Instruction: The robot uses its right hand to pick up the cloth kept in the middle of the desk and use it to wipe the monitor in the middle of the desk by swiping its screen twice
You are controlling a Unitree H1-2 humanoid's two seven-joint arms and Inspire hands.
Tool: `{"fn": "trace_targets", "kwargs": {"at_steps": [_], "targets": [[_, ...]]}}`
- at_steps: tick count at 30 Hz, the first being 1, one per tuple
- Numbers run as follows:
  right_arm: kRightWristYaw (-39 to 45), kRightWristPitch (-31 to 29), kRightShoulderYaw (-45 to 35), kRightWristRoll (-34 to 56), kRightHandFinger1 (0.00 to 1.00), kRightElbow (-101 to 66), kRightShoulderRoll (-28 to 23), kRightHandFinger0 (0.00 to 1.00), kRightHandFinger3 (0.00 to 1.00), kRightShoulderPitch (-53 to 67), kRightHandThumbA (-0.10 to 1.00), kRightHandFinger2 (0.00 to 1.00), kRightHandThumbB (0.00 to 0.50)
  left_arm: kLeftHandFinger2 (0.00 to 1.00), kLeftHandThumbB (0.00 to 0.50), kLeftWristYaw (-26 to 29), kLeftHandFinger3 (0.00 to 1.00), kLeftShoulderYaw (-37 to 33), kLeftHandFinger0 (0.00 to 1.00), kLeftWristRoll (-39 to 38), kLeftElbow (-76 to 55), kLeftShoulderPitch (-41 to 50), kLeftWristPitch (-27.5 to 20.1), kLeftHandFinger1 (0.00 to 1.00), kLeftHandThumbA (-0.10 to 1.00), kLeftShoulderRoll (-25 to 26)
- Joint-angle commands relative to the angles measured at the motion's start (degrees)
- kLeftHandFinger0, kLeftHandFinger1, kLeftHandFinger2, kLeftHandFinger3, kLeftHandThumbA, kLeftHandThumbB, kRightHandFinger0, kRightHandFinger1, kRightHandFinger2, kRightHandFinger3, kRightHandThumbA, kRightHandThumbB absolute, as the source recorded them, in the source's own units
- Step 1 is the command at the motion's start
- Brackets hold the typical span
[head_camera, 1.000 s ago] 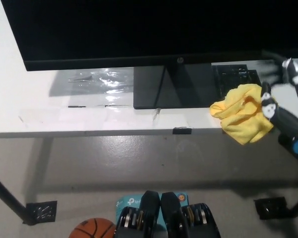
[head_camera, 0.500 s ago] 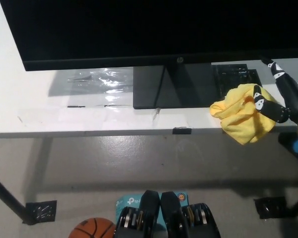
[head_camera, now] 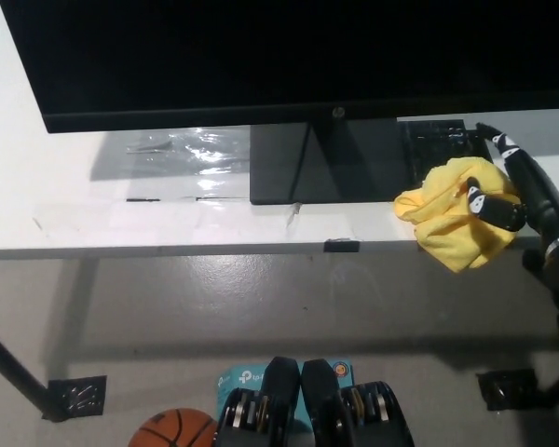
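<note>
My black right hand (head_camera: 514,191) is hovering just over the yellow cloth (head_camera: 455,212), fingers spread, not gripping it. The cloth is overhanging the white desk's (head_camera: 93,223) front edge, beside the monitor (head_camera: 261,56) stand.

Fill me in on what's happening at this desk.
The robot's black right hand is just above the yellow cloth, which lies crumpled at the front edge of the white desk, right of the monitor's stand. One finger is over the cloth, not gripping it. The cloth is not lifted yet, and the monitor is unwiped. The left hand is out of view.
</note>
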Motion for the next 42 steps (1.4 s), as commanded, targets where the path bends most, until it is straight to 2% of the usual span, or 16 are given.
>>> {"fn": "trace_targets", "kwargs": {"at_steps": [1, 8, 11, 13, 14, 15, 18, 20, 25, 28, 29, 31, 33, 38, 41, 42], "targets": [[-0.4, 2.2, 1.1, -2.1, 1.0, -1.3, 0.5, 1.0, 1.0, -2.6, 0.37, 1.0, 0.298, 0.71, 0.0, -0.1, 0.94, 1.0, 0.52, 0.9, -1.8, -0.1, 0.3, 0.54, 0.29, 1.7], [2.4, 3.4, 5.5, -4.9, 1.0, -3.8, -0.8, 1.0, 1.0, -0.3, 0.46, 1.0, 0.312, 0.72, 0.0, -0.3, 0.94, 1.3, 0.52, 0.7, -2.2, -0.3, 0.2, 0.54, 0.29, 1.9], [3.7, 5.4, 7.7, -6.8, 1.0, -4.3, -1.9, 1.0, 1.0, 0.0, 0.31, 1.0, 0.259, 0.72, 0.0, -0.2, 0.93, 1.3, 0.51, 0.8, -1.9, -0.3, -0.2, 0.54, 0.28, 1.9], [5.3, 6.9, 10.0, -11.0, 1.0, -4.0, -3.0, 0.78, 1.0, -0.3, 0.19, 1.0, 0.169, 0.72, 0.0, -0.5, 0.94, 1.2, 0.52, 0.8, -2.1, -0.3, 0.2, 0.54, 0.29, 2.0], [6.1, 7.0, 11.3, -17.2, 0.81, -3.9, -3.3, 0.49, 1.0, -0.4, 0.01, 1.0, 0.137, 0.73, 0.0, -0.7, 0.95, 1.3, 0.52, 0.8, -2.1, -0.6, 0.3, 0.54, 0.29, 2.3], [5.9, 7.0, 12.1, -19.4, 0.61, -3.6, -3.5, 0.35, 1.0, -0.5, -0.07, 0.79, 0.153, 0.73, 0.0, -0.7, 0.95, 1.3, 0.52, 0.6, -1.8, -0.7, -0.3, 0.54, 0.29, 2.3], [9.5, 7.0, 14.0, -30.1, 0.42, -1.4, -4.1, 0.24, 1.0, -1.2, -0.07, 0.55, 0.109, 0.72, 0.0, -0.7, 0.94, 1.3, 0.52, 0.3, -1.4, -0.9, -0.8, 0.54, 0.3, 2.2], [13.9, 7.0, 15.7, -36.8, 0.59, 0.6, -4.7, 0.31, 1.0, -2.0, 0.05, 0.95, 0.065, 0.72, 0.001, -0.7, 0.93, 1.3, 0.52, 0.2, -1.1, -1.1, -0.4, 0.54, 0.3, 2.2], [10.7, 7.0, 15.2, -41.0, 0.61, 8.1, -5.3, 0.18, 1.0, -2.8, 0.05, 1.0, 0.064, 0.72, 0.0, -1.4, 0.93, 1.4, 0.53, 0.2, -3.0, -0.7, 1.1, 0.55, 0.31, 2.7], [8.0, 7.0, 17.3, -42.1, 0.35, 9.5, -7.0, 0.02, 1.0, -3.3, -0.04, 0.8, 0.087, 0.72, 0.0, -1.3, 0.93, 1.3, 0.55, 0.4, -2.5, -0.8, 0.9, 0.56, 0.31, 2.8], [7.1, 7.0, 17.8, -40.4, 0.11, 9.0, -7.8, 0.0, 1.0, -3.3, -0.1, 0.42, 0.072, 0.72, 0.0, -1.3, 0.93, 1.3, 0.55, 0.2, -2.4, -0.8, 0.6, 0.56, 0.31, 2.7], [-0.3, 6.3, 19.3, -37.3, 0.0, 9.2, -9.2, 0.0, 0.7, -3.2, -0.1, 0.12, 0.075, 0.72, 0.005, -1.4, 0.92, 1.3, 0.53, -0.3, -1.6, -1.0, -0.4, 0.55, 0.31, 2.7], [-6.7, 4.5, 18.0, -35.4, 0.11, 10.3, -8.4, 0.0, 0.4, -2.7, -0.1, 0.25, 0.019, 0.71, 0.0, -1.3, 0.92, 1.1, 0.52, 0.2, -2.3, -0.7, -0.2, 0.54, 0.3, 2.6], [-15.4, 0.5, 15.2, -31.8, 0.26, 11.9, -6.8, 0.0, 0.17, -1.3, -0.1, 0.53, 0.0, 0.71, 0.006, -1.5, 0.92, 1.1, 0.52, 0.0, -2.0, -0.7, -0.7, 0.55, 0.3, 2.4], [-19.1, -2.3, 13.9, -29.8, 0.28, 12.9, -5.8, 0.0, 0.1, -0.7, -0.1, 0.58, 0.008, 0.71, 0.004, -2.1, 0.92, 1.4, 0.53, -0.8, -2.2, -0.8, -1.0, 0.55, 0.3, 2.5], [-18.7, -2.6, 13.0, -28.6, 0.3, 13.1, -5.3, 0.0, 0.41, -0.6, -0.1, 0.61, 0.045, 0.69, 0.006, -1.9, 0.91, 1.3, 0.51, -0.5, -2.3, -0.7, -1.5, 0.53, 0.29, 2.6]]}}
